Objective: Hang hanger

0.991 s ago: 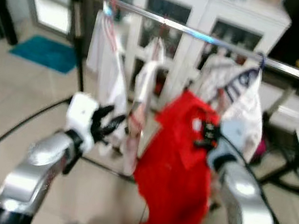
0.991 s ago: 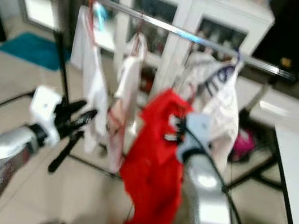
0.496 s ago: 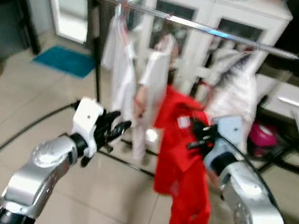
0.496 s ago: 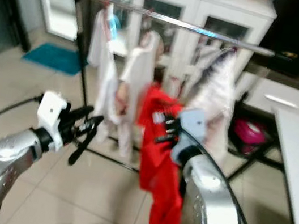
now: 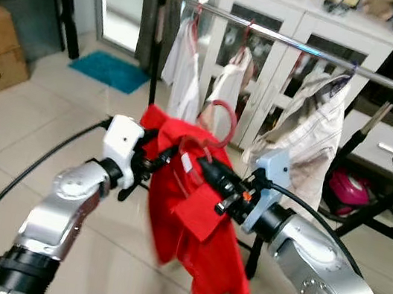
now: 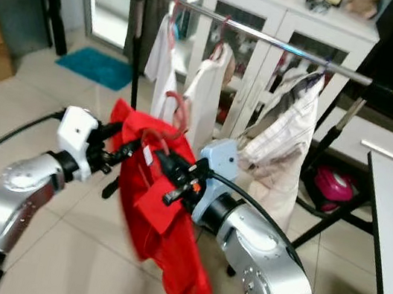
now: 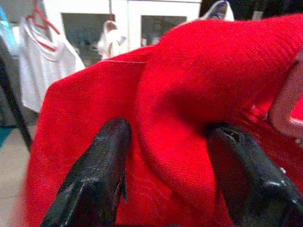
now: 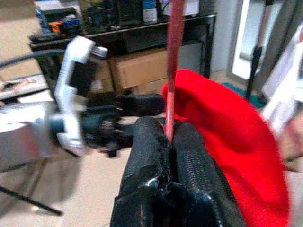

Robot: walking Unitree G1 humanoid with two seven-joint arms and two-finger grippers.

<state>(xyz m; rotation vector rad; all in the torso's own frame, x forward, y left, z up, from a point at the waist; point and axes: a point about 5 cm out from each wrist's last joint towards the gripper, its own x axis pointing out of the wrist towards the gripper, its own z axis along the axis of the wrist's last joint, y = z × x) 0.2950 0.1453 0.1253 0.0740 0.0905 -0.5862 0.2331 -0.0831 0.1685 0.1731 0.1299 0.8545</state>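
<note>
- The red hanger [image 5: 214,123] carries a red garment [image 5: 191,222] and is held up in front of the robot, nearer than the clothes rail [image 5: 290,40] and lower than it; its hook curls upward in the air, hooked on nothing.
- The right gripper [image 8: 169,137] is clamped tight on the hanger's thin red stem, the two black fingers pressed together around it, so the weight of hanger and cloth hangs from this arm.
- The left gripper [image 7: 165,156] sits at the garment's left shoulder, with a thick fold of red fabric bulging between its spread fingers [image 7: 102,161]; the fingers bracket the cloth, but I cannot tell whether they are truly pinching it or just resting against it.
- On the rail beyond hang a white shirt [image 5: 180,76] to the left, a pale garment [image 5: 229,85] in the middle and a checked shirt [image 5: 312,132] to the right, with a bare stretch of rail between the last two.
- Progress, as I judge it: the garment is on the hanger and lifted, so pick-up is done. Left to do is raising the hook over the rail, setting it down and letting go.
</note>
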